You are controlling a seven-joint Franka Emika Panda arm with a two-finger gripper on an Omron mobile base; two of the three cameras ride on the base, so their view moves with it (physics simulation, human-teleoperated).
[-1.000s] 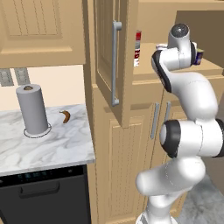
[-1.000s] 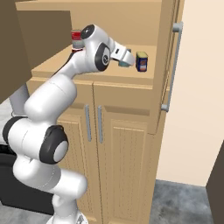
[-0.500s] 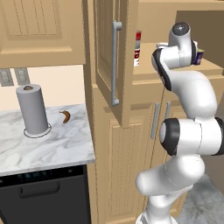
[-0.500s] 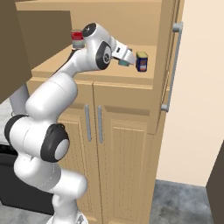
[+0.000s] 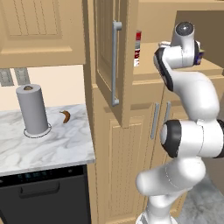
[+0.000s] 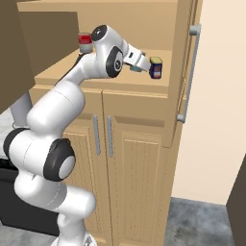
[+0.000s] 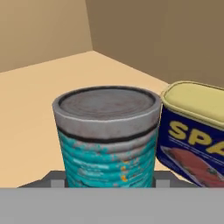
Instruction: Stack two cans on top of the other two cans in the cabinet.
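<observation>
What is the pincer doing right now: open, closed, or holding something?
Pincer: up against the teal can on the cabinet shelf; open or closed cannot be told.

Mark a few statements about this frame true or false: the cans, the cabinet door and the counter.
1. The teal can stands upright just in front of the end effector. True.
2. The navy tin is stacked on the teal can. False: it stands beside it on the cabinet shelf.
3. The cabinet door with the grey bar handle is shut. False: it is swung open.
4. A paper towel roll stands on the marble counter. True.
5. A red-and-white can stands on the shelf behind the arm. True.
</observation>
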